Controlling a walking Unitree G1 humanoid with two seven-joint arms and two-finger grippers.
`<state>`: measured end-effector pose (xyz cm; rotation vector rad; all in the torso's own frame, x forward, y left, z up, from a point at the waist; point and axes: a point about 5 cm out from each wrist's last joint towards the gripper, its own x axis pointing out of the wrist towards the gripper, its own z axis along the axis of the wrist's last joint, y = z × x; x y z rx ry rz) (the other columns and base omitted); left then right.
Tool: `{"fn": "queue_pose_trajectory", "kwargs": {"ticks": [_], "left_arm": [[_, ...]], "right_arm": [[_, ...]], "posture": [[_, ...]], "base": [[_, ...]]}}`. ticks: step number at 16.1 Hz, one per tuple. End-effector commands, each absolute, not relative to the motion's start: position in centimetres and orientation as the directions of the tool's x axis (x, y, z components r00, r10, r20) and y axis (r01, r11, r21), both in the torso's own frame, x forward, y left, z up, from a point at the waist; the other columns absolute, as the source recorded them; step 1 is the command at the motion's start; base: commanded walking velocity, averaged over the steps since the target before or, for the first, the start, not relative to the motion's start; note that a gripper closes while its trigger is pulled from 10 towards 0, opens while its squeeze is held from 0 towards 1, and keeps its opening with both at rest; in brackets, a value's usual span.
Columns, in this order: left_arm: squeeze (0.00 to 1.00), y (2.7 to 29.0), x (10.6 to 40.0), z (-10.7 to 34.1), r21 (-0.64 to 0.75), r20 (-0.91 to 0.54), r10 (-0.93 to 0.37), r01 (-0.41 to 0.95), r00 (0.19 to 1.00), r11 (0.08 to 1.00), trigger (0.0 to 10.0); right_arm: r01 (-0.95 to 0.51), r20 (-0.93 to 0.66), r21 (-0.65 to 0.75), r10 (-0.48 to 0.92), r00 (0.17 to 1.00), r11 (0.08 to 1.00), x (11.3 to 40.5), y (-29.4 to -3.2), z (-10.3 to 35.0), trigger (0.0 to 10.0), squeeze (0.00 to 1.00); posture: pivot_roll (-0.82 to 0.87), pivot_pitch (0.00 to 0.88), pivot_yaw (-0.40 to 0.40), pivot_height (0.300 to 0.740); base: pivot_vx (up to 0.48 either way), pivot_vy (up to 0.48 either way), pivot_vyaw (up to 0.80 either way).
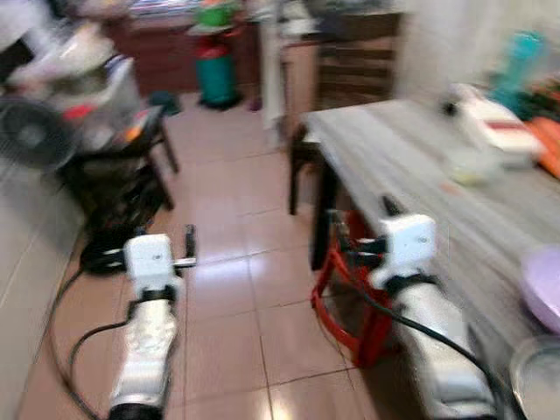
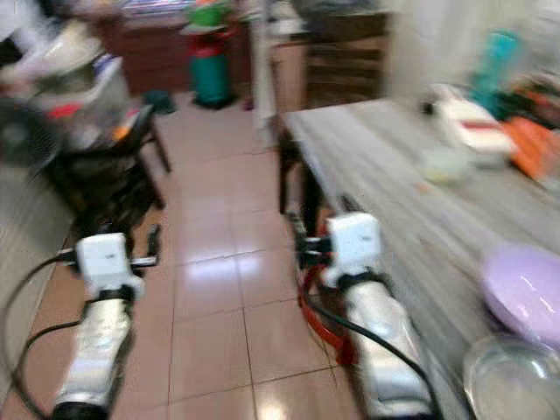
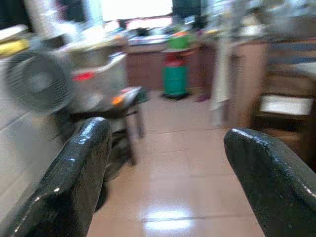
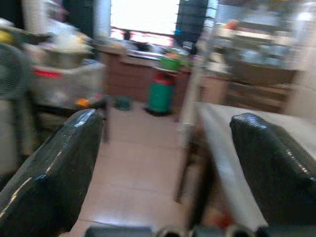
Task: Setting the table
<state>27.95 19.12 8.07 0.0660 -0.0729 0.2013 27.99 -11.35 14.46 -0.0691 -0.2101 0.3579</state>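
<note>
A long grey wooden table (image 1: 411,166) runs along my right side. At its near end lie a lilac bowl (image 2: 525,293) and a clear glass dish (image 2: 512,381). Farther along stand a small clear container (image 1: 468,166), a white box with a red stripe (image 1: 490,122), a teal bottle (image 1: 521,57) and something orange (image 1: 547,140). My right gripper (image 1: 363,214) is open and empty, held above table height by the table's left edge. My left gripper (image 1: 149,238) is open and empty over the tiled floor. All views are blurred.
A red stool (image 1: 350,289) sits under the table, and a dark wooden chair (image 1: 346,79) stands at its far end. To the left are a fan (image 1: 31,131) and a cluttered black stand (image 1: 114,175). A green gas cylinder (image 1: 214,74) stands ahead.
</note>
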Motion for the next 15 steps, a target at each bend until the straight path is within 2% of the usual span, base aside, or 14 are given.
{"fn": "queue_pose_trajectory", "kwargs": {"ticks": [1,7,8,10,15], "left_arm": [[0.0,19.1,27.8,8.2,0.048,0.081,0.208,-0.212,0.975,0.976,10.0],[0.0,19.9,27.7,8.0,0.058,0.058,0.253,-0.256,0.966,0.965,10.0],[0.0,19.7,28.0,7.5,0.062,0.027,0.23,-0.231,0.973,0.971,10.0],[0.0,19.2,28.5,6.2,0.034,-0.054,0.155,-0.153,0.986,0.988,10.0],[0.0,19.0,28.6,3.1,-0.013,-0.214,0.044,-0.048,0.976,0.999,10.0]], "right_arm": [[-0.362,0.192,-0.109,0.377,0.906,0.926,28.1,-11.2,14.5,10.0,0.0],[-0.376,0.181,-0.077,0.384,0.905,0.923,28.9,-10.5,13.9,10.0,0.0],[-0.342,0.172,-0.063,0.348,0.922,0.938,29.1,-10.9,13.5,10.0,0.0],[-0.264,0.113,0.069,0.256,0.96,0.962,29.4,-11.9,12.2,10.0,0.0],[-0.199,0.066,0.027,0.197,0.978,0.98,29.0,-12.9,10.3,10.0,0.0]], "posture": [[-0.02,0.0,-0.005,0.74],[0.01,0.0,0.001,0.74],[0.0,0.0,0.008,0.74],[-0.02,0.0,0.036,0.74],[-0.05,0.0,0.072,0.74]], "base": [[0.0,0.0,0.8],[0.0,0.0,0.0],[0.0,0.0,0.0],[0.0,0.0,0.0],[0.0,0.0,0.0]]}}
